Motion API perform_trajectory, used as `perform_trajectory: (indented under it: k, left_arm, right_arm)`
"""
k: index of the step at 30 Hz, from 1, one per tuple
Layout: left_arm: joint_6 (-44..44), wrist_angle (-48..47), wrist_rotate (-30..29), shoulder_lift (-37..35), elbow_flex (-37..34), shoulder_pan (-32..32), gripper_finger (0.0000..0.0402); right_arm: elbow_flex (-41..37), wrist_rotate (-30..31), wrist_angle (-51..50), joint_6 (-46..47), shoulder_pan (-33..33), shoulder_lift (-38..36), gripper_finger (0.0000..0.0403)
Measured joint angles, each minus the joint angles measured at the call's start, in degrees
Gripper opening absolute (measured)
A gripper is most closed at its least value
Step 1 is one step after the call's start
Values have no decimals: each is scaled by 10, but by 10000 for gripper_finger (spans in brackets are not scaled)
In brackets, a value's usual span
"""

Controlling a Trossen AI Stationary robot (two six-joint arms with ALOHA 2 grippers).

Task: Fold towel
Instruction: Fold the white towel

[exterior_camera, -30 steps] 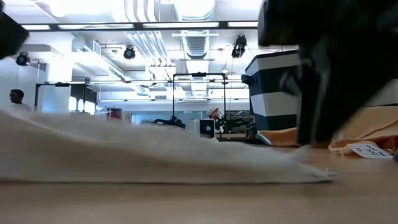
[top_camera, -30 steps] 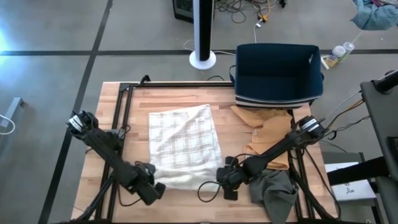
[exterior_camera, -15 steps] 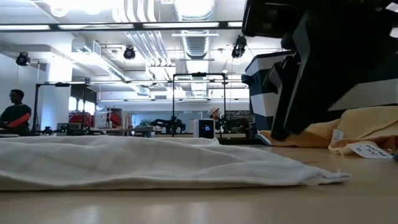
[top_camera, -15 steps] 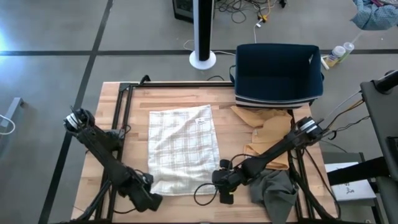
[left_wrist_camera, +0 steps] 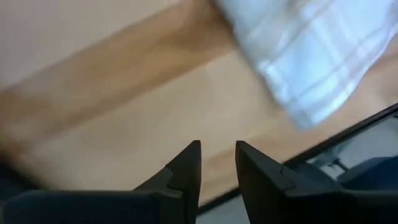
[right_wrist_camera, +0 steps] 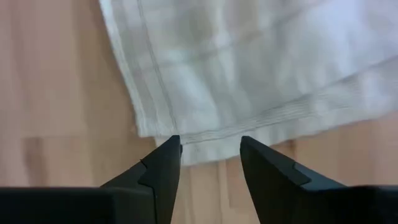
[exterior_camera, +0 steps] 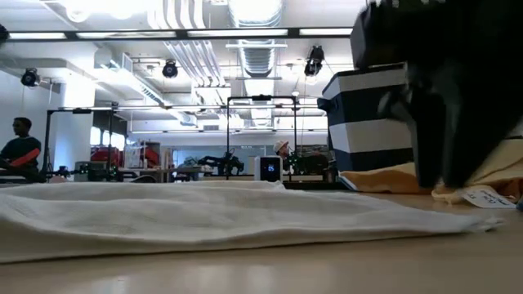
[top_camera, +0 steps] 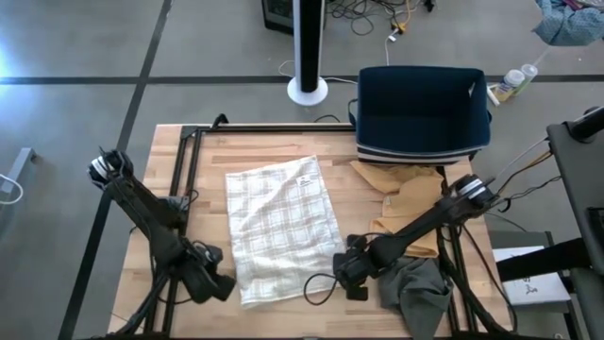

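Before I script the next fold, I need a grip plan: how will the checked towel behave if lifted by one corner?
The checked towel lies flat with soft wrinkles, so it is probably floppy and would drape from one corner. It looks thin, likely light. On the smooth wooden table it may slide when pushed.

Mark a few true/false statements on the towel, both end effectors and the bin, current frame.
1. The white checked towel lies flat on the table. True.
2. The left end effector is clamped on the towel's corner. False: it sits off the towel's near left corner, fingers parted over bare wood, nothing held.
3. The right end effector is open at the towel's edge. True: its fingers straddle the hem without closing on it.
4. The dark blue bin stands on top of the towel. False: it stands at the far right of the table, apart from the towel.
5. A tan cloth lies right of the towel. True.
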Motion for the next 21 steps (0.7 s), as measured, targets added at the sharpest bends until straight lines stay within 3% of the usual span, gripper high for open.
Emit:
perform_trajectory:
  k: [8,15,21]
  left_arm:
    - [120,291,-111,39,-118,21,76]
    - [168,323,-109,122,-130,48,75]
    - [227,302,-94,96,-152,65,75]
  right_arm:
    - [-2,14,86,31,0,-7,164]
    - [-2,-15,156,63,0,43,158]
    - [-2,-25,86,66,-3,56,164]
